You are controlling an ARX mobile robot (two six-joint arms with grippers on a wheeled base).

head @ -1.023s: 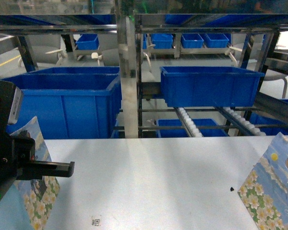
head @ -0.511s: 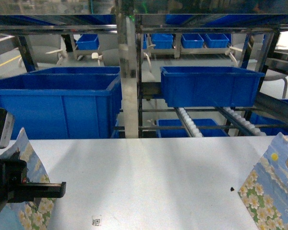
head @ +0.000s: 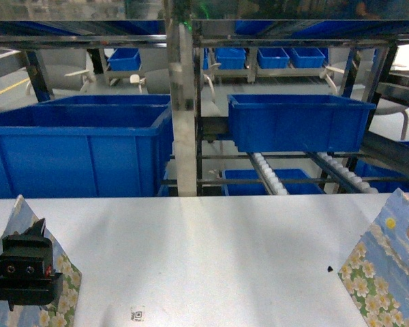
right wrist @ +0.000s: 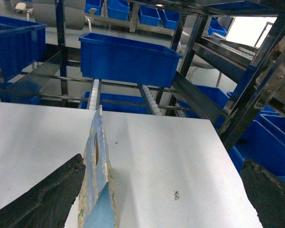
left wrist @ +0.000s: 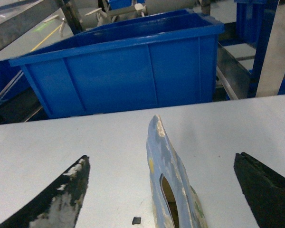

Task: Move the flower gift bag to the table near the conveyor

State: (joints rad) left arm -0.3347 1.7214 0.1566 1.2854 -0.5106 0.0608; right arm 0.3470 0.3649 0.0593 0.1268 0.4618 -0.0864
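Note:
Two flower gift bags, blue with white daisies, stand on the whitish table (head: 211, 252). The left bag (head: 63, 276) rises behind my left gripper (head: 24, 269) at the lower left of the head view. In the left wrist view this bag (left wrist: 168, 175) stands edge-on between the wide-open fingers (left wrist: 61, 194) of that gripper (left wrist: 161, 156), touching neither. The right bag (head: 388, 272) sits at the table's right edge. The right wrist view shows it (right wrist: 97, 175) close beside the left finger (right wrist: 47, 199) of my open right gripper (right wrist: 164, 160). The steel conveyor (head: 269, 174) with white rollers runs behind the table.
Large blue bins (head: 88, 146) (head: 296, 122) rest on the rack beyond the table's far edge. A steel post (head: 184, 102) stands at centre. A small QR mark (head: 136, 315) and a black speck (head: 327, 270) lie on the tabletop. More blue bins (right wrist: 270, 147) sit right of the table.
My left gripper has dropped lower and pulled back to the left in the head view. The left bag's top has shifted left and down with it. The right bag has not moved.

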